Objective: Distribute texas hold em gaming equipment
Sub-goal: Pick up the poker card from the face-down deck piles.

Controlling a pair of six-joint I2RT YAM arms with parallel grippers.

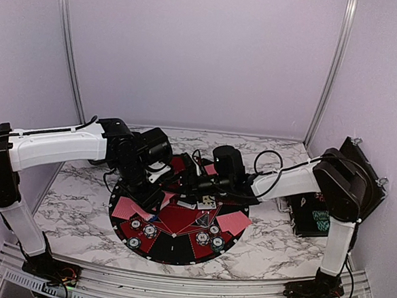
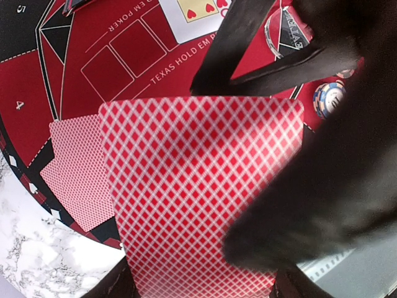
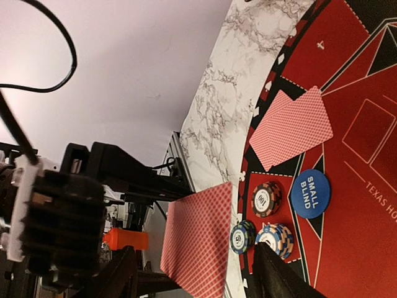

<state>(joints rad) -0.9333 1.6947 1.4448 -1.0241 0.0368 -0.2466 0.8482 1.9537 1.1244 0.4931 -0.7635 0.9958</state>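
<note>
My left gripper (image 2: 201,282) is shut on a red-backed playing card (image 2: 198,186) that it holds up above the mat's left half. My right gripper (image 3: 198,273) is open, its fingers (image 3: 279,273) standing either side of that card (image 3: 198,245) without touching it. More red-backed cards (image 3: 291,127) lie face down on the mat's left edge, and another pair (image 1: 233,223) lies at its right. Striped poker chips (image 3: 265,198) stand beside a blue round small-blind marker (image 3: 310,194). In the top view the two grippers, left (image 1: 162,187) and right (image 1: 190,184), meet over the mat.
The round black-and-red mat (image 1: 177,253) lies on the marble table, with face-up cards (image 1: 205,203) at its middle and chip groups at front left (image 1: 138,230) and front right (image 1: 213,237). A black case (image 1: 313,218) sits at the right, by the right arm.
</note>
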